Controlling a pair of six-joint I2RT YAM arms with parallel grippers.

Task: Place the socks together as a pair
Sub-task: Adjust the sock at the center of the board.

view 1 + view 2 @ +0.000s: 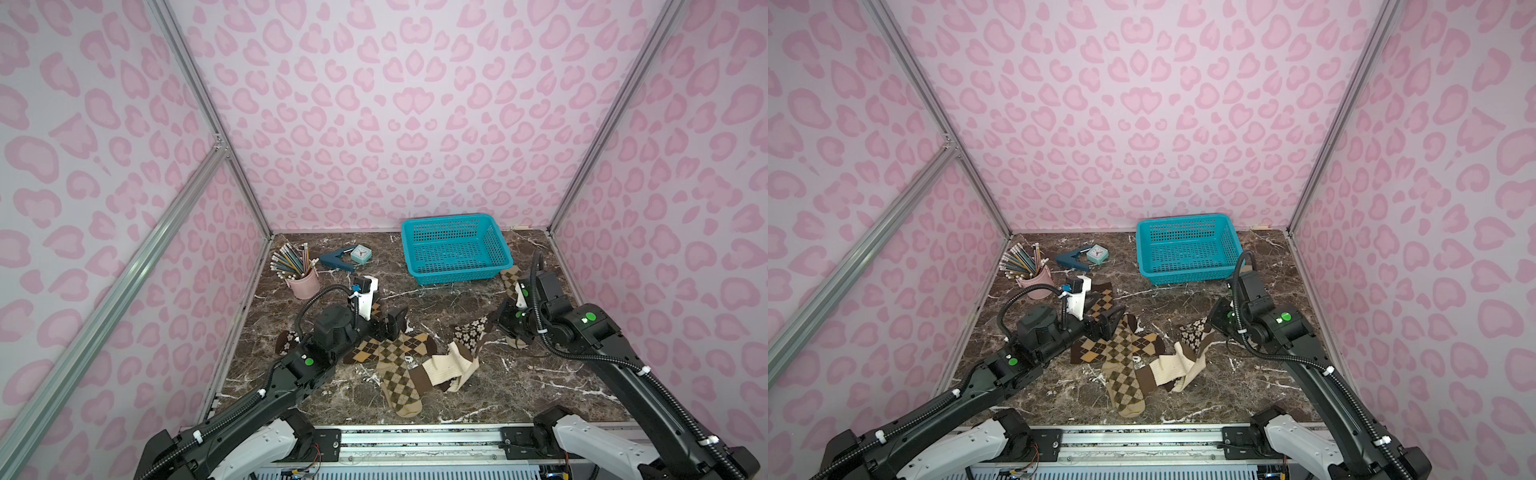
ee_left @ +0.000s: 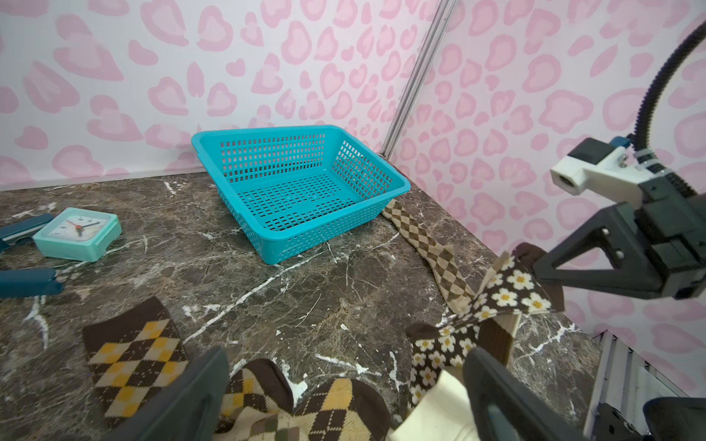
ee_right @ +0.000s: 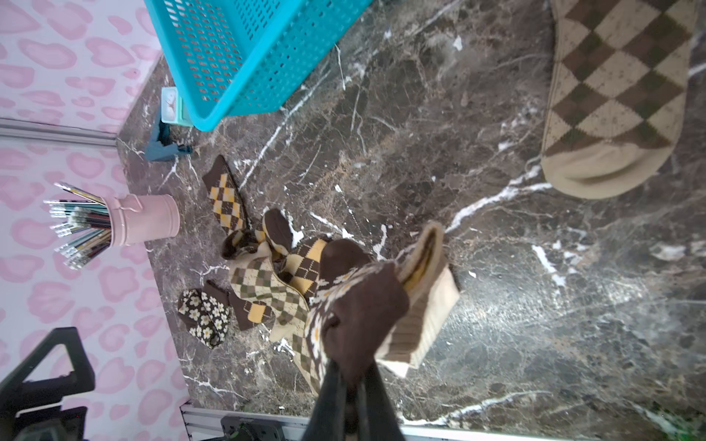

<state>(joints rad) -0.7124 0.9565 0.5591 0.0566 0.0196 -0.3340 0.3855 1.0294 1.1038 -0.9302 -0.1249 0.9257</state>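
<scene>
My right gripper point(image 3: 349, 376) is shut on the brown cuff of a dark flower sock point(image 3: 363, 317), raising that end point(image 2: 512, 290) off the marble. A cream-and-brown striped sock point(image 1: 449, 365) lies against it, its cuff point(image 3: 424, 305) lifted alongside. My left gripper point(image 2: 345, 357) stands open high above crossed argyle socks: a tan one point(image 1: 399, 382) and a brown-and-yellow one point(image 1: 365, 351). A second flower sock point(image 3: 204, 313) lies by the left arm. Another tan argyle sock point(image 2: 431, 248) lies beside the basket. In both top views the right gripper point(image 1: 505, 320) point(image 1: 1219, 318) sits right of the pile.
A teal basket point(image 1: 455, 249) stands at the back of the marble table. A pink cup of pencils point(image 1: 303, 282), a blue stapler point(image 1: 336, 259) and a small mint clock point(image 1: 360, 253) sit at the back left. Pink patterned walls enclose three sides.
</scene>
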